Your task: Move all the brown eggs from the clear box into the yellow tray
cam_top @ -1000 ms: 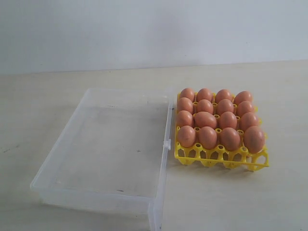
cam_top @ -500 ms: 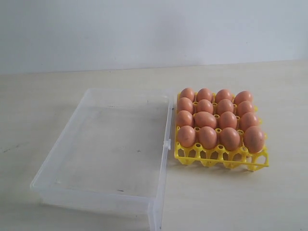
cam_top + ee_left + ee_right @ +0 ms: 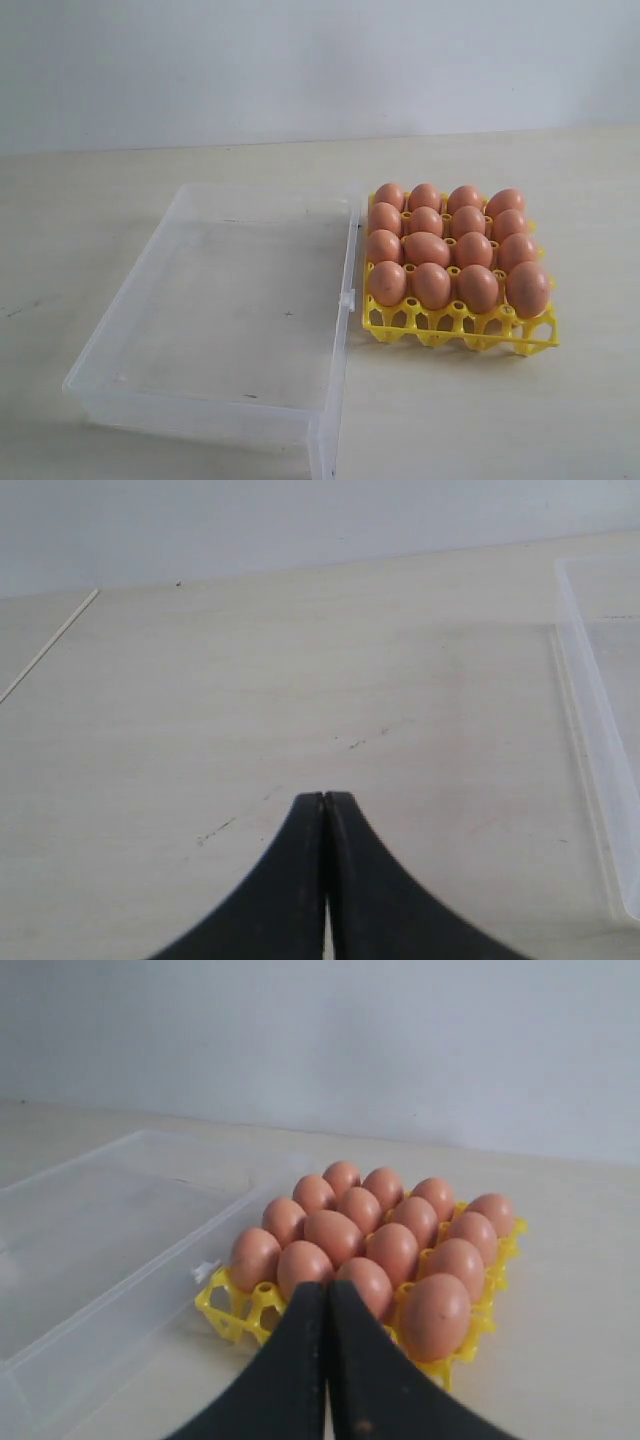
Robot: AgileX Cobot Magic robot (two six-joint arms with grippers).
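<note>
The brown eggs (image 3: pixel 450 245) are all being cradled in the yellow tray (image 3: pixel 462 338), so the closed, empty left gripper (image 3: pixel 325 800) and right gripper (image 3: pixel 327 1287) are best being parked clear.

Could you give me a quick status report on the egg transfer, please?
Left gripper, right gripper: jaws shut, empty. Sixteen brown eggs in yellow tray; clear box empty. Nothing in the way.

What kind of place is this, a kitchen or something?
More likely a lab test bench: a plain pale table, a blank wall, and just a clear box and a tray of eggs set out.
</note>
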